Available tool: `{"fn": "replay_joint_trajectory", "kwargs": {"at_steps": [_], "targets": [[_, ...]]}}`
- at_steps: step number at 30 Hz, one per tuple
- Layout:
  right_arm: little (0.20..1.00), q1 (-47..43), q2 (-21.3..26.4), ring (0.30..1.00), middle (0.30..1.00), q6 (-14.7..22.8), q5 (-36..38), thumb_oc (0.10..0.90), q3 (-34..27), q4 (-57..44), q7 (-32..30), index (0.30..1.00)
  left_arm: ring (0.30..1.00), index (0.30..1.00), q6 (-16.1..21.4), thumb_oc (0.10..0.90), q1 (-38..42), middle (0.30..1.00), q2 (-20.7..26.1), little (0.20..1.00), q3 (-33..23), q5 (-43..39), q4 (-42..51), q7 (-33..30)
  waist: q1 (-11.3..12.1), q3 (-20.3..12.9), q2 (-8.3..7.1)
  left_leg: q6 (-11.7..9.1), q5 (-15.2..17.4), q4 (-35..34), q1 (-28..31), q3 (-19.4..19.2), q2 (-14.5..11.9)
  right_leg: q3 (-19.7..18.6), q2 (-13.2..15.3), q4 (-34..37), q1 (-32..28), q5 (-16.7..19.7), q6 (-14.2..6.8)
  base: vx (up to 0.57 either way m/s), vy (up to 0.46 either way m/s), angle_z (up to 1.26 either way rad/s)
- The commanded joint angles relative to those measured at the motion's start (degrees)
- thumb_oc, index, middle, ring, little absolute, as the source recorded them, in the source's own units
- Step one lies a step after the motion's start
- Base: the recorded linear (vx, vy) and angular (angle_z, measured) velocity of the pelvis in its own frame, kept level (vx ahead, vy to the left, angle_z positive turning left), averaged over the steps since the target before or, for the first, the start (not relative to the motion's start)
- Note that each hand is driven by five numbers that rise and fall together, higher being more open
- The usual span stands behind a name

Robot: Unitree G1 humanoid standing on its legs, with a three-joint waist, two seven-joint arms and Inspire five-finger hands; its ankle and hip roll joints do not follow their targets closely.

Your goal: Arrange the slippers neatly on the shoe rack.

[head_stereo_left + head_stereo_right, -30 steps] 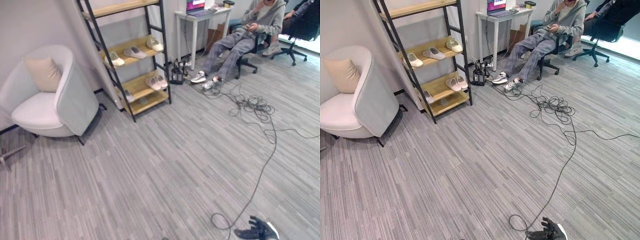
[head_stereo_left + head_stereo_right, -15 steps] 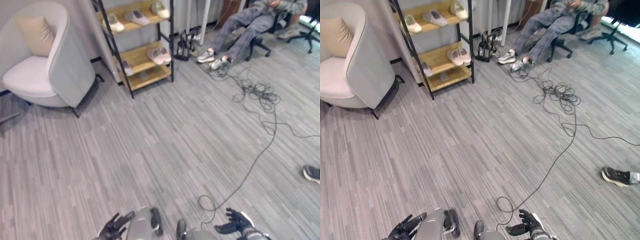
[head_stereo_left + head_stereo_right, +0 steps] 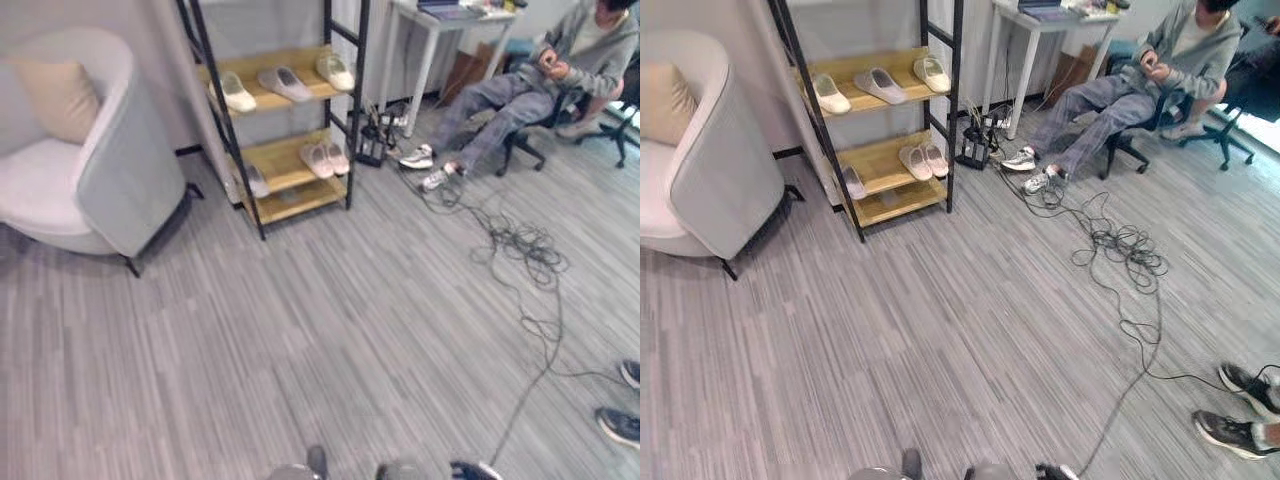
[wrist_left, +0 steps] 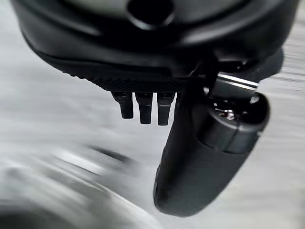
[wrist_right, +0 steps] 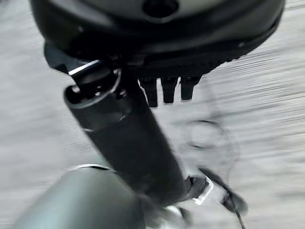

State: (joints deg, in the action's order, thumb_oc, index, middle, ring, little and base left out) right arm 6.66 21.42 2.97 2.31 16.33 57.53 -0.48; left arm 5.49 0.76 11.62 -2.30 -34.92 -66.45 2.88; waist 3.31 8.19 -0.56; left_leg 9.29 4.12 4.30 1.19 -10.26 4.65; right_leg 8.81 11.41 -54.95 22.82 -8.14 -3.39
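The left hand (image 4: 190, 143) hangs over the grey plank floor (image 3: 330, 330); its fingers (image 4: 144, 107) point straight down, relaxed, and the thumb stands apart from them, holding nothing. The right hand (image 5: 138, 143) is in the same state: its fingers (image 5: 167, 89) are straight and loose, the thumb is out, and it touches nothing. The floor under both hands is hard to make out.

A dark cable (image 3: 1120, 250) lies tangled on the floor on the right side, and two dark shoes (image 3: 1240, 410) of a person are cut off at the right edge.

Farther away stands the shoe rack (image 3: 285, 110), beside a pale armchair (image 3: 90, 170). Three slippers (image 3: 285, 83) lie on its upper shelf, a pair of slippers and one more on the lower shelf. To the right of the rack a person (image 3: 1140, 85) sits on an office chair near a white table (image 3: 1040, 25).
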Motion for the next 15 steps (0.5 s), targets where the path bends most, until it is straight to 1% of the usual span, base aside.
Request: {"fn": "replay_joint_trajectory", "kwargs": {"at_steps": [1, 2, 3, 4, 5, 7, 8, 10, 11, 12, 13, 14, 15], "targets": [[0.900, -2.7, -0.8, 0.900, 0.900, 2.2, 1.2, 0.800, -0.6, -1.7, -0.3, 0.900, 0.900, 0.900, 2.3, 0.800, 2.3, 0.900, 0.9, 0.900, 2.8, -3.1, 2.4, -1.4, -2.7, 4.7, -0.70, -3.7, 4.4, 3.7, -0.5, 7.3, 0.0, -2.4, -4.1, 31.7, -10.5, 6.4, -3.0, 0.50, -0.125, 0.40], [0.900, -2.7, -0.8, 0.900, 0.900, 2.2, 1.2, 0.800, -0.6, -1.7, -0.3, 0.900, 0.900, 0.900, 2.3, 0.800, 2.3, 0.900, 0.9, 0.900, 2.8, -3.1, 2.4, -1.4, -2.7, 4.7, -0.64, -3.7, 4.3, 3.7, -0.6, 7.3, 0.0, -2.3, -4.2, 32.0, -10.5, 6.6, -3.0, 0.54, -0.156, 0.66], [0.900, -2.4, -0.7, 0.900, 0.900, 2.1, 1.2, 0.800, -0.8, -1.8, -0.3, 0.900, 0.900, 0.900, 2.5, 0.800, 2.5, 0.900, 0.7, 0.900, 3.2, -2.7, 2.6, -1.5, -3.5, 4.7, -1.01, -4.4, 5.7, 3.6, 1.0, 8.1, 0.2, -4.0, -4.4, 38.4, -10.0, 7.6, -3.7, 0.54, -0.177, 0.86], [0.900, -2.3, -0.5, 0.900, 0.900, 1.8, 0.9, 0.800, -0.9, -1.4, -0.3, 0.900, 0.900, 0.900, 2.5, 0.800, 2.6, 0.900, 0.4, 0.900, 3.5, -1.9, 1.8, -1.5, -4.4, 4.7, -1.62, -5.5, 7.7, 3.4, 3.6, 9.4, 0.4, -5.2, -3.3, 47.4, -8.1, 10.4, -5.2, 0.55, -0.177, 0.78], [0.900, -2.3, -0.5, 0.900, 0.900, 1.8, 0.9, 0.800, -1.0, -1.4, -0.3, 0.900, 0.900, 0.900, 2.5, 0.800, 2.6, 0.900, 0.4, 0.900, 3.5, -1.9, 1.7, -1.5, -4.4, 4.9, -1.36, -5.5, 7.9, 3.4, 3.9, 9.6, 0.1, -5.0, -3.5, 47.7, -8.6, 10.5, -5.2, 0.56, -0.188, 0.70], [0.900, -2.5, -0.3, 0.900, 0.900, 1.4, 0.0, 0.800, -1.2, -0.4, -0.1, 0.900, 0.900, 0.900, 2.1, 0.800, 2.5, 0.900, 0.0, 0.900, 3.4, 0.1, -1.7, -1.2, -5.3, 4.5, -1.15, -6.7, 9.3, 3.4, 7.1, 10.8, -0.7, -3.4, -2.6, 52.4, -6.9, 12.8, -6.1, 0.49, -0.172, 0.48], [0.900, -2.5, -0.1, 0.900, 0.900, 1.3, -0.4, 0.800, -1.2, -0.3, 0.0, 0.900, 0.900, 0.900, 1.8, 0.800, 2.1, 0.900, -0.2, 0.900, 3.1, 0.9, -3.3, -0.8, -5.6, 4.1, -1.03, -7.3, 9.5, 3.5, 8.4, 11.3, -1.2, -2.4, -2.6, 53.2, -6.6, 13.4, -6.5, 0.56, -0.217, 0.39], [0.900, -1.9, 0.0, 0.900, 0.900, 1.3, -0.8, 0.800, -1.7, -0.6, 0.4, 0.900, 0.900, 0.900, 1.1, 0.800, 1.2, 0.900, -0.3, 0.900, 2.6, 3.6, -6.6, -0.1, -6.4, 2.7, -1.26, -8.4, 9.8, 5.4, 10.9, 11.6, -2.0, -2.0, -3.0, 50.9, -7.0, 13.8, -6.1, 0.61, -0.320, 0.27], [0.900, -2.1, 0.8, 0.900, 0.900, 1.4, -1.5, 0.800, -1.5, -0.3, 0.3, 0.900, 0.900, 0.900, 0.6, 0.800, -0.1, 0.900, -0.7, 0.900, 1.7, 5.3, -8.8, -0.2, -6.4, 1.9, -1.07, -10.4, 5.7, 16.2, 7.5, 10.9, -3.7, -2.4, -4.2, 49.9, -9.7, 14.0, -4.3, 0.47, -0.315, 0.15], [0.900, -2.2, 0.8, 0.900, 0.900, 1.4, -1.5, 0.800, -1.5, -0.3, 0.3, 0.900, 0.900, 0.900, 0.6, 0.800, 0.0, 0.900, -0.6, 0.900, 1.7, 5.3, -8.8, -0.2, -6.5, 1.8, -1.24, -10.4, 5.5, 16.1, 7.3, 11.0, -3.6, -2.4, -4.0, 50.0, -9.6, 14.1, -4.4, 0.43, -0.520, 0.10], [0.900, -2.7, 1.6, 0.900, 0.900, 2.0, -0.7, 0.800, -1.4, -0.9, -0.7, 0.900, 0.900, 0.900, 0.2, 0.800, -0.2, 0.900, -0.5, 0.900, 0.8, 4.1, -7.8, -0.6, -6.1, 2.9, -1.49, -13.3, -5.8, 36.2, -1.8, 8.4, -8.6, -1.7, -5.7, 49.7, -13.3, 12.4, -0.5, 0.15, -0.308, 0.08], [0.900, -2.7, 1.5, 0.900, 0.900, 2.0, -0.7, 0.800, -1.4, -0.8, -0.7, 0.900, 0.900, 0.900, 0.2, 0.800, -0.2, 0.900, -0.5, 0.900, 0.8, 4.1, -7.8, -0.6, -6.3, 2.7, -1.63, -13.2, -5.9, 36.2, -2.2, 8.6, -8.5, -1.6, -5.5, 49.7, -13.0, 12.4, -0.5, 0.24, -0.513, 0.13], [0.900, -3.1, 2.1, 0.900, 0.900, 2.2, 0.3, 0.800, -0.9, -2.0, -1.5, 0.900, 0.900, 0.900, 0.0, 0.800, -0.1, 0.900, -0.2, 0.900, 0.2, 3.6, -7.3, -0.8, -5.6, 4.0, -2.42, -12.5, -8.3, 43.8, -6.0, 5.4, -12.0, -0.9, -6.6, 50.0, -15.3, 11.1, 2.0, 0.22, -0.390, 0.09]]}}
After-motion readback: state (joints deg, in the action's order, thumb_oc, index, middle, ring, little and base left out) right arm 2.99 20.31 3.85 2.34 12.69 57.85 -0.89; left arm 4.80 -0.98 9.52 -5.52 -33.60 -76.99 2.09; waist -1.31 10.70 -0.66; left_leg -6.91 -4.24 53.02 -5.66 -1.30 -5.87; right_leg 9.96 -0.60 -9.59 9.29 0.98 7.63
